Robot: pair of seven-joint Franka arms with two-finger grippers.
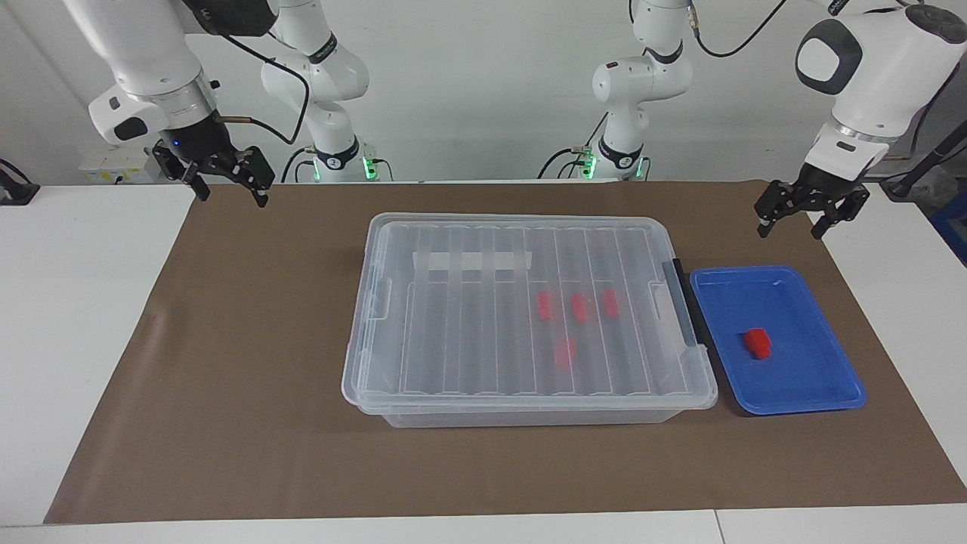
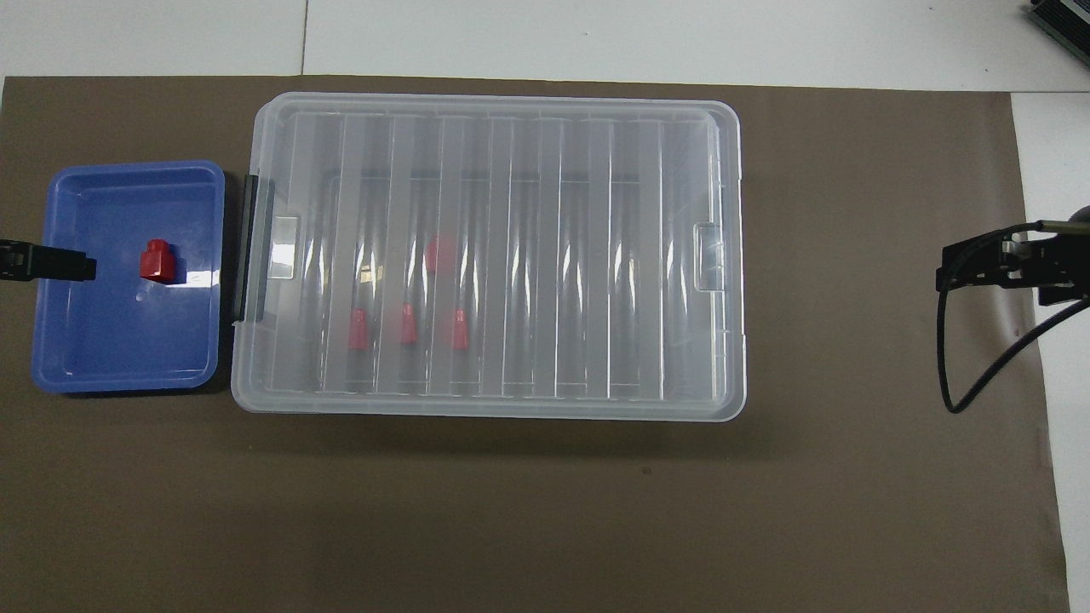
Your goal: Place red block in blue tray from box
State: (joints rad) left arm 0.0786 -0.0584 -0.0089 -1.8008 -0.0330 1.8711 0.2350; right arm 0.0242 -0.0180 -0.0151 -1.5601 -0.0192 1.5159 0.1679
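The box (image 1: 453, 340) is a clear bin with its ribbed lid shut, in the middle of the brown mat; it also shows in the overhead view (image 2: 596, 255). Several red blocks (image 1: 579, 307) show through the lid (image 2: 409, 323). The blue tray (image 1: 801, 393) lies beside the box's black handle end, toward the left arm's end (image 2: 85, 340). One red block (image 1: 758, 343) lies in the tray (image 2: 157, 261). My left gripper (image 1: 789, 233) hangs open and empty in the air, over the mat's edge by the tray (image 2: 51, 262). My right gripper (image 1: 232, 198) hangs open and empty over the mat's other end (image 2: 996, 264).
The brown mat (image 1: 249, 363) covers most of the white table (image 1: 68, 317). A black cable (image 2: 979, 375) loops from the right wrist.
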